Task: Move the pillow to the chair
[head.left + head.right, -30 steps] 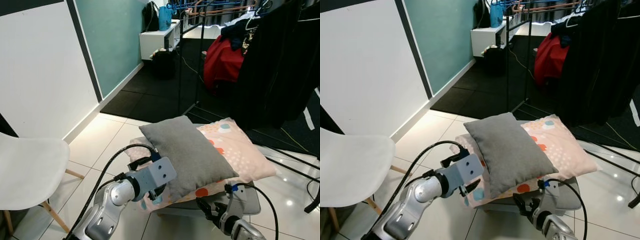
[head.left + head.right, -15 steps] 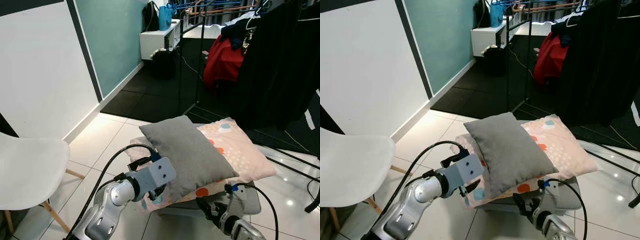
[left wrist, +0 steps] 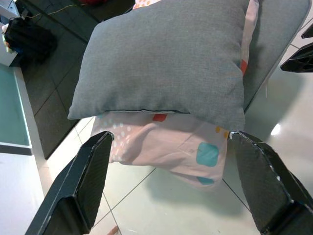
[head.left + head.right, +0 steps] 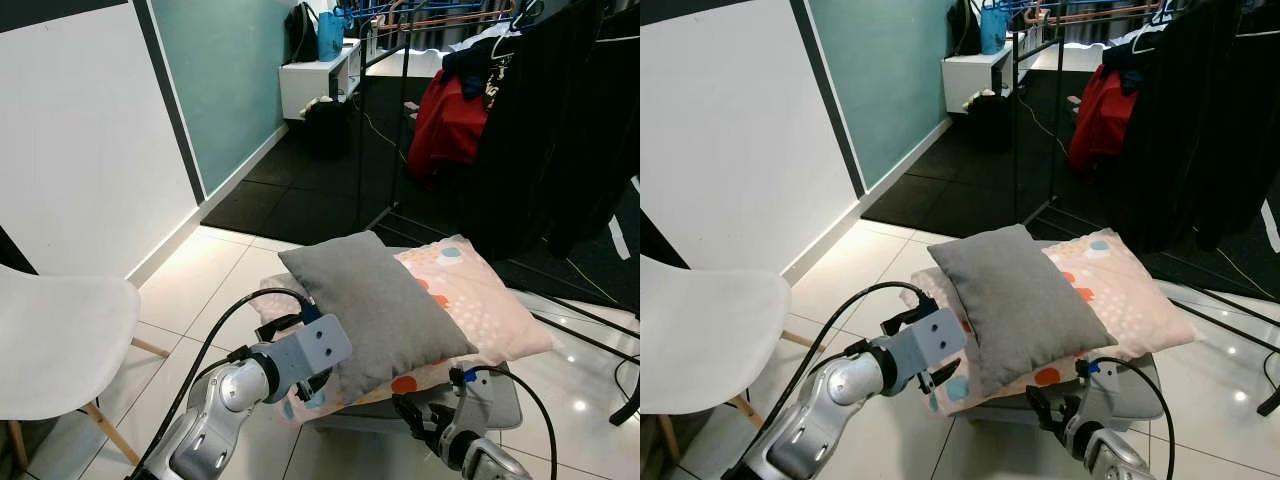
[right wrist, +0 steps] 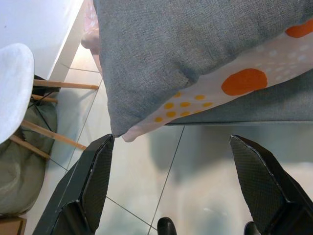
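The soft grey square pillow point(image 4: 375, 305) is lying on the pink spotted cushion point(image 4: 480, 305), and the left gripper point(image 3: 166, 181) and right gripper point(image 5: 168, 188) are waiting beside it, wide open and empty, ready to close in before carrying it to the white plastic chair point(image 4: 55, 345).

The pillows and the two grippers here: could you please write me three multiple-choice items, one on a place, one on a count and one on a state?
1. What does the grey pillow lie on?
A. the white chair
B. the patterned pink pillow
C. the floor

2. How many pillows are stacked?
A. one
B. two
C. three

3. The left gripper's fingers are:
A. spread open
B. shut on the pillow
C. shut on nothing

Answers: 1 B, the patterned pink pillow sticks out beneath it; 2 B, grey over pink; 3 A, both fingers stand far apart, pillow edge between them untouched.
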Robot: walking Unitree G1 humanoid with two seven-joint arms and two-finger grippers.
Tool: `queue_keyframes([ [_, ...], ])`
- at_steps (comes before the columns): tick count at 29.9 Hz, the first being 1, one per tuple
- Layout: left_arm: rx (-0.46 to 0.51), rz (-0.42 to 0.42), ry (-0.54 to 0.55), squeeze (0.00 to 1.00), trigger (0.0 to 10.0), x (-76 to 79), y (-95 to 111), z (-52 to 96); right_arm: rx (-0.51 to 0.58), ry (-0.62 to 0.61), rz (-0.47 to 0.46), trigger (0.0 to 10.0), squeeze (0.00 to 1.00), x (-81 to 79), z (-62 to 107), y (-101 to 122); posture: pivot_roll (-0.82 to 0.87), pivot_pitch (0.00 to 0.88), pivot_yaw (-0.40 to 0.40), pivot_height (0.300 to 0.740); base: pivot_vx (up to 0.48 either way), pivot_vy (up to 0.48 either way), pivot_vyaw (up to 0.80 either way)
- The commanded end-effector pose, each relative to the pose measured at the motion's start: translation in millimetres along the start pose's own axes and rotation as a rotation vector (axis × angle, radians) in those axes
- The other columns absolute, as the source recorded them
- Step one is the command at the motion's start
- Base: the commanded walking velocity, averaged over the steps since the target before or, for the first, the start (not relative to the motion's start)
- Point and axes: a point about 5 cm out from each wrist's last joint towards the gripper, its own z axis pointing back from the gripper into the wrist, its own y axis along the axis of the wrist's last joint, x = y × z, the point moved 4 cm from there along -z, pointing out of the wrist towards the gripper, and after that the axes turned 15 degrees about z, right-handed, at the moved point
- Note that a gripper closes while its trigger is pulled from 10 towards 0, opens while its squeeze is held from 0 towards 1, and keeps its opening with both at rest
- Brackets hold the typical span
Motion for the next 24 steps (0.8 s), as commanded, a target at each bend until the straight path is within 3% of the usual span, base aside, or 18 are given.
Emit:
queue_keyframes([
  [1, -0.01, -0.015, 0.002, 0.0, 10.0, -2.8, -4.2, 3.5, -0.009, 0.005, -0.006, 10.0, 0.0, -3.0, -0.2, -5.0, -0.08, 0.056, 0.056, 0.74, 0.0, 0.0, 0.0],
  [24, -0.009, -0.014, 0.001, 0.0, 10.0, -1.0, -3.2, 3.4, -0.007, 0.006, 0.001, 10.0, 0.0, -2.5, 1.2, -4.6, -0.08, 0.054, 0.058, 0.74, 0.0, 0.0, 0.0],
])
